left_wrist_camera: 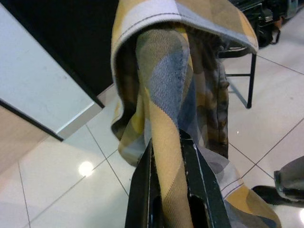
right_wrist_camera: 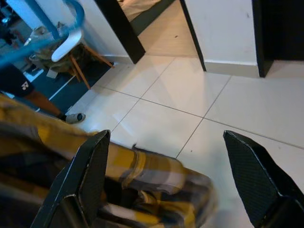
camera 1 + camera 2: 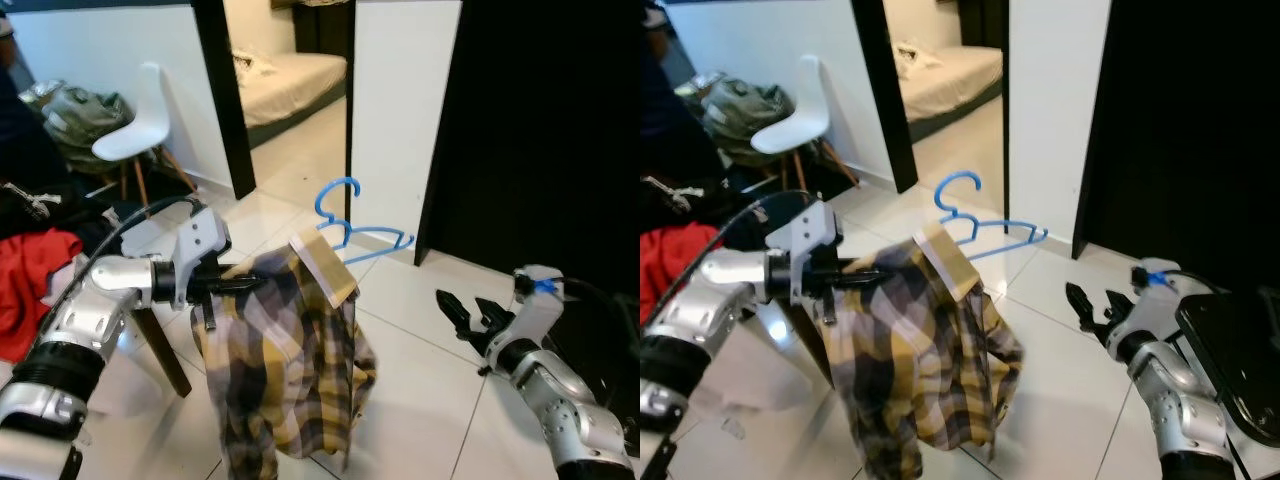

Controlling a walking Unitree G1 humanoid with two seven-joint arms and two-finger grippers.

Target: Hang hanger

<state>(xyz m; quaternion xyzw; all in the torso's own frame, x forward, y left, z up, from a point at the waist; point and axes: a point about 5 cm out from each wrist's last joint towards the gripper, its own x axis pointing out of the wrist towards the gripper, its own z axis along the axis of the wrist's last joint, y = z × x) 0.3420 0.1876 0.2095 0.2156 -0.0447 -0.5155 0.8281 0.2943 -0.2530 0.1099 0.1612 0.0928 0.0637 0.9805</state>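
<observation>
Left gripper (image 3: pixel 248 284) was raised at chest height, fingers (image 1: pixel 202 190) pinched tight on a fold of the yellow-and-grey plaid shirt (image 3: pixel 285 370). The shirt hung from that gripper, with a blue hanger (image 3: pixel 352 232) by its collar in mid-air above the tiled floor (image 3: pixel 420 330), its hook pointing up. Right gripper (image 3: pixel 462 308) sat just beside the shirt, fingers (image 2: pixel 88 173) spread wide, holding nothing.
</observation>
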